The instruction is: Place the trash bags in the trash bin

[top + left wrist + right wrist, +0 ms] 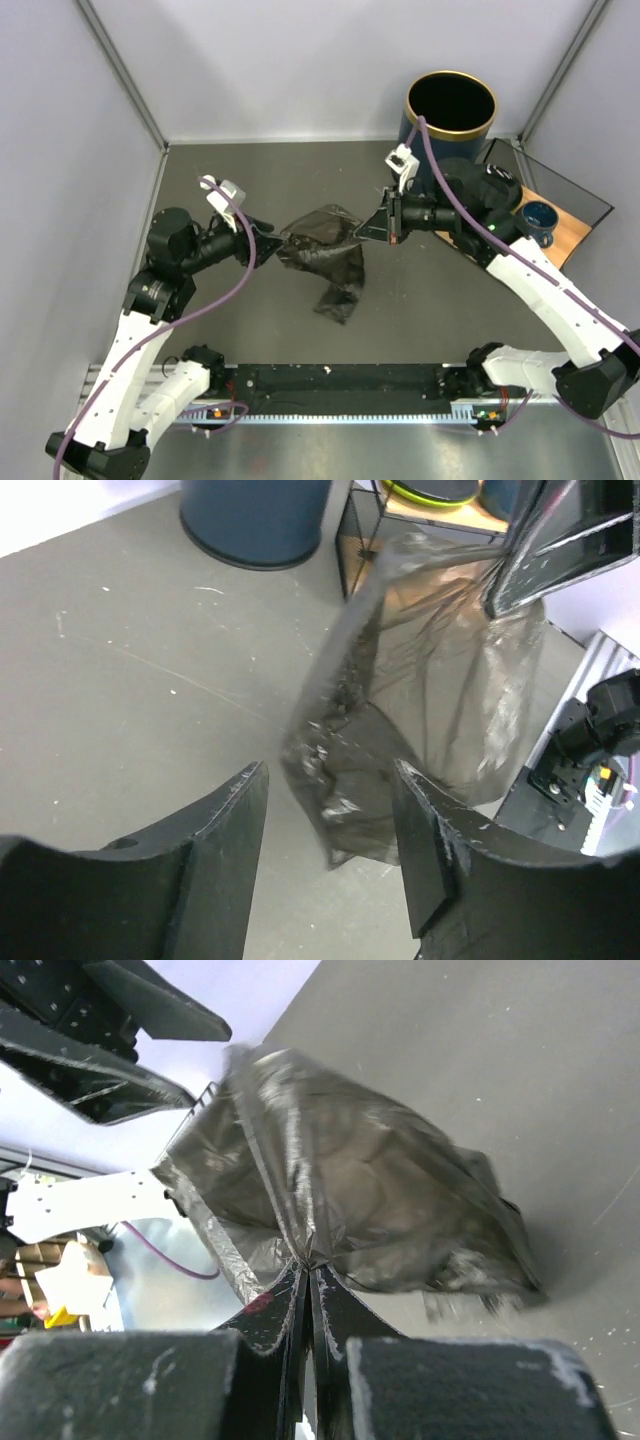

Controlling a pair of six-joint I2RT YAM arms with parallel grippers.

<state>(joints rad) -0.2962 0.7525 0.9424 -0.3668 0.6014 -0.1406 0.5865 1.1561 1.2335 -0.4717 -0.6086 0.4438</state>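
Jaws of my right gripper (308, 1272) are clenched on a gathered fold of the trash bags (350, 1185). Jaws of my left gripper (328, 772) stand released, with the film just ahead of the gap. Bag position: raised over the middle of the table (250, 170), between both grippers, well apart from the trash bin (450, 105). Bin stands upright in the far right corner, mouth up, interior dark; contents cannot be told. Blue bowl (540, 215) sits on a wooden board (562, 240) near the bin. Bare table lies left of the bag, bounded by walls (60, 150).

Above the trash bin (450, 72) the way is open; the right arm (490, 215) crowds its near side.
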